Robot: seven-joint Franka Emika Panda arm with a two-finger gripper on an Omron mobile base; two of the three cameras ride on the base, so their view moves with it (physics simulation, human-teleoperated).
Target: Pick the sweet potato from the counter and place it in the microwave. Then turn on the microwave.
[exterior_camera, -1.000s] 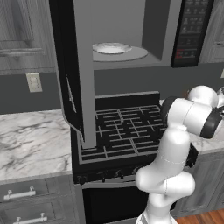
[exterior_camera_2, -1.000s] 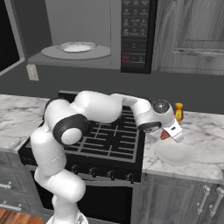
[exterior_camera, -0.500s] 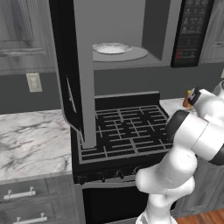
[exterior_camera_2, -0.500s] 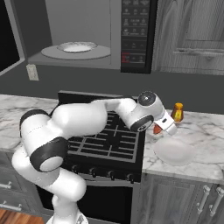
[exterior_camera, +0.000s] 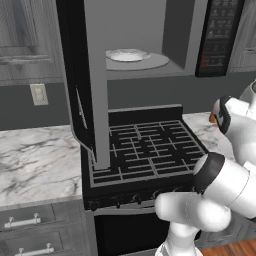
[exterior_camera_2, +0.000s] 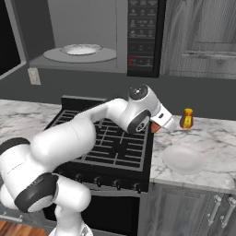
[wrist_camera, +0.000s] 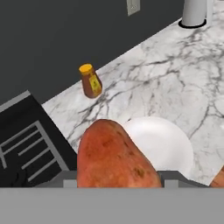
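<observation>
One of the two jobs is partway through, by my reading. The microwave (exterior_camera_2: 92,37) hangs over the stovetop (exterior_camera_2: 110,138) with its black door (exterior_camera: 82,95) swung wide, and its white round plate (exterior_camera_2: 82,49) sits bare inside. The marble counter (exterior_camera_2: 207,138) right of the stove carries a white dish (exterior_camera_2: 183,159) and an orange bottle (exterior_camera_2: 186,118). The gripper (exterior_camera_2: 159,123) hangs above that counter's near edge, its jaws clamped on the sweet potato (wrist_camera: 114,159), which is lifted off the marble. Left to do: carry it up onto the plate, release, shut the door, then press the dark button panel (exterior_camera_2: 143,37).
</observation>
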